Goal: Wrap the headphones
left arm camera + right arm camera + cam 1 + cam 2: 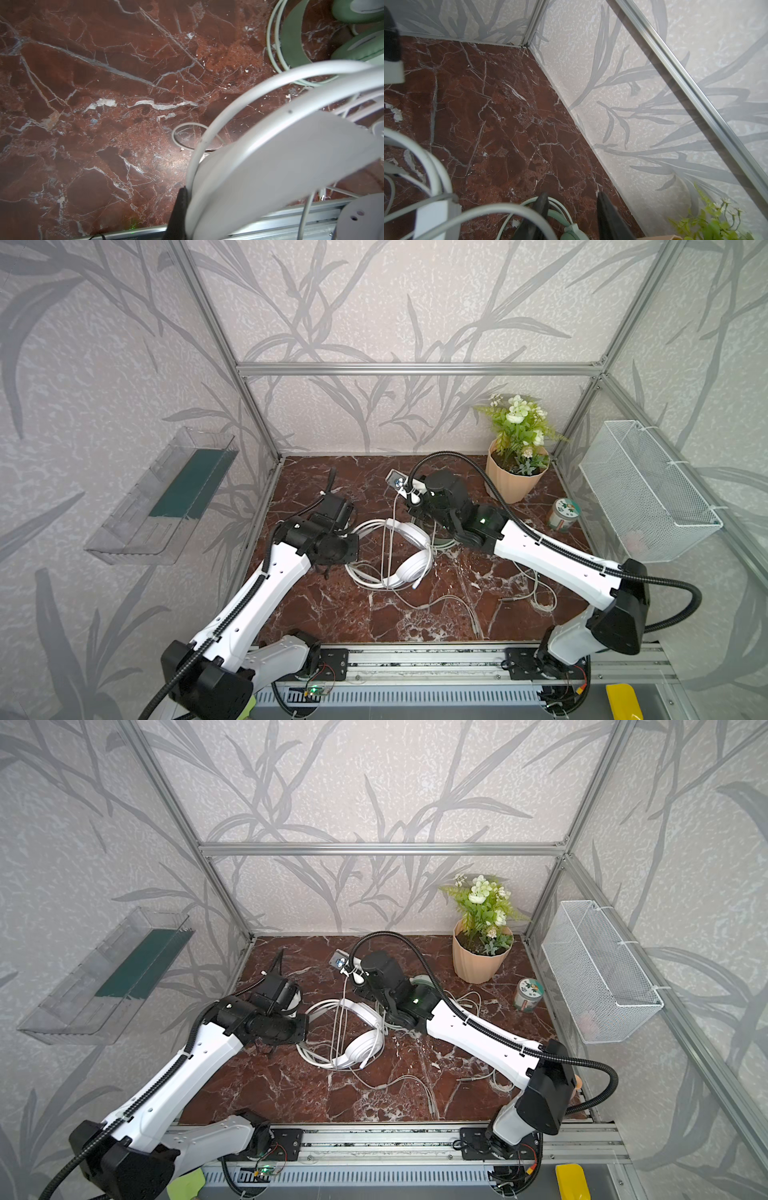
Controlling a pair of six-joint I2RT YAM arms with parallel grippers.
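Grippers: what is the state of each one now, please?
Left gripper: closed on the headband of the white headset.
Right gripper: open, fingers apart over the green headset.

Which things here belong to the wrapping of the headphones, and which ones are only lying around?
For the job:
- white headphones, gripped by the left hand
- mint green headphones
- pale cables

Only lying about:
- potted plant
- small round tin
- wire basket
- clear wall tray
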